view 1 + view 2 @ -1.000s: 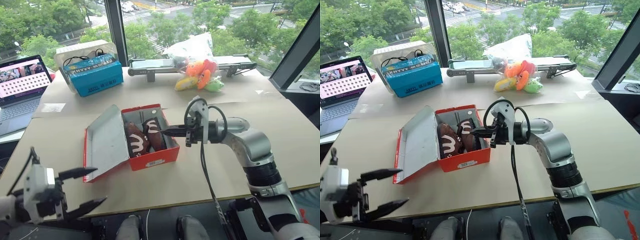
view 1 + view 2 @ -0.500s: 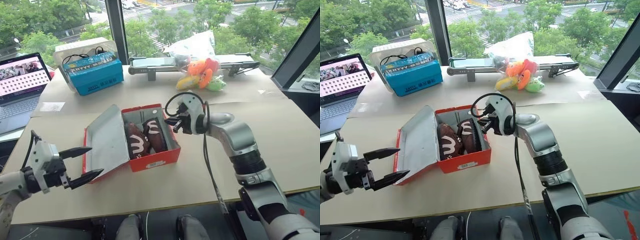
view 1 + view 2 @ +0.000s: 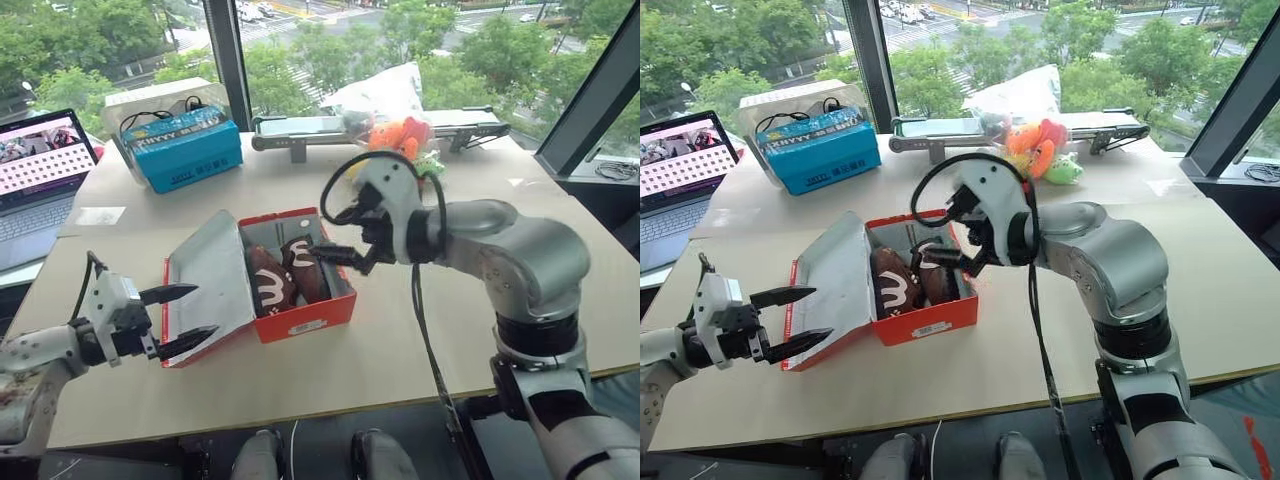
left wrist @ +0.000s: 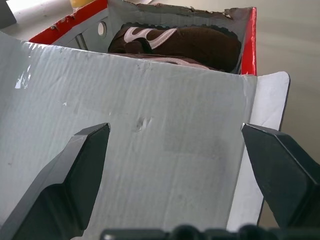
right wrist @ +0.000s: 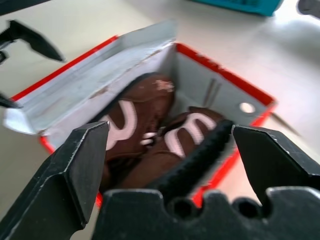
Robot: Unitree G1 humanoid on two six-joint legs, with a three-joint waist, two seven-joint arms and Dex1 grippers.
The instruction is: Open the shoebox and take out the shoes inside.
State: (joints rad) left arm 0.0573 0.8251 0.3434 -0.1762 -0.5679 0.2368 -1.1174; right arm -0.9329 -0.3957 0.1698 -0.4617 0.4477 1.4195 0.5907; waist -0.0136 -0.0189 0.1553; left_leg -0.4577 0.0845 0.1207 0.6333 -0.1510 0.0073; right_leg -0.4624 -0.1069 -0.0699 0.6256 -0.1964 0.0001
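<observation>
Right hand [image 3: 335, 257] hangs over the open box with its two black fingers spread wide and holding nothing; it points down and toward the robot's left, at the shoes. I judge that it is placed so in order to come down on one shoe from above, since the box walls leave no way in from the side.

On the beige worktop [image 3: 560, 270] the largest thing of the task is the red box [image 3: 300, 316], near the middle, in front of the robot. Its lid [image 3: 205, 280] is folded back to the robot's left, grey-white inside facing up, and leans outward on its hinge. So the opening step looks done, and taking out is what remains.

Left hand [image 3: 180, 317] is also open and empty. It is at the free edge of the lid, both fingers on the same side of the lid, but I cannot tell if it touches the cardboard. My guess is that it waits there to keep the lid from falling shut.

Both brown shoes [image 3: 268, 283] lie side by side in the box, white marks up, the nearer one just below the right fingertips and apart from them.
</observation>
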